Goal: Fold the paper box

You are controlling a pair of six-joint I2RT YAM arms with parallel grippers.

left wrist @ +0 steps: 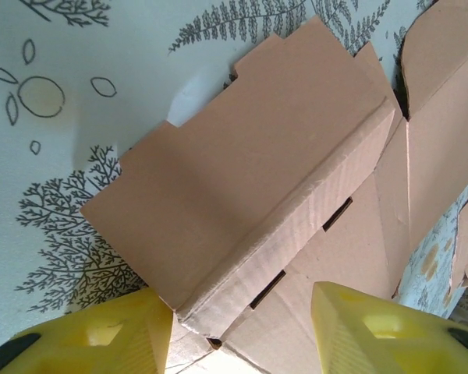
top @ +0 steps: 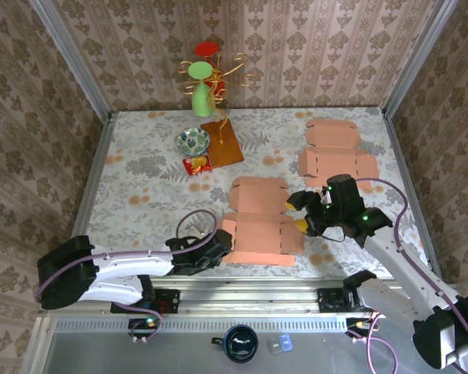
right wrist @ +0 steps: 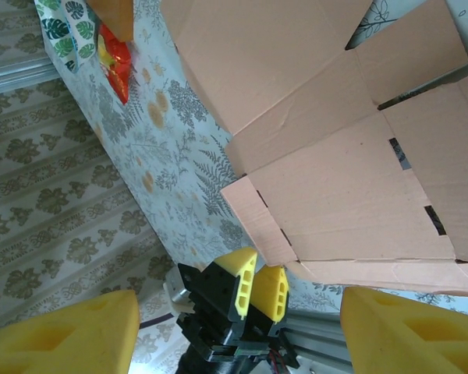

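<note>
The left side of the table point(top: 132, 195) is bare floral cloth from the metal side rail to the box, so there is open room there. The left gripper point(top: 216, 251) sits low by the near edge. Its jaws are partly apart and straddle the folded-up left flap of the paper box point(top: 257, 222). In the wrist view the flap stands between the yellow fingers point(left wrist: 101, 339) with a gap on one side, and nothing is clamped.

Farther back, a patterned bowl point(top: 193, 140), a red snack packet point(top: 196, 164) and a brown board point(top: 222, 142) sit close together. A green vase point(top: 202, 97) stands behind them. All four are apart from the box.

The box lies mostly flat at near centre, its near edge close to the front rail. The right gripper point(top: 300, 212) hovers at the box's right edge, jaws wide and holding nothing. Beyond it, a second flat cardboard blank point(top: 335, 152) lies toward the far-right corner, with bare cloth between it and the box.
</note>
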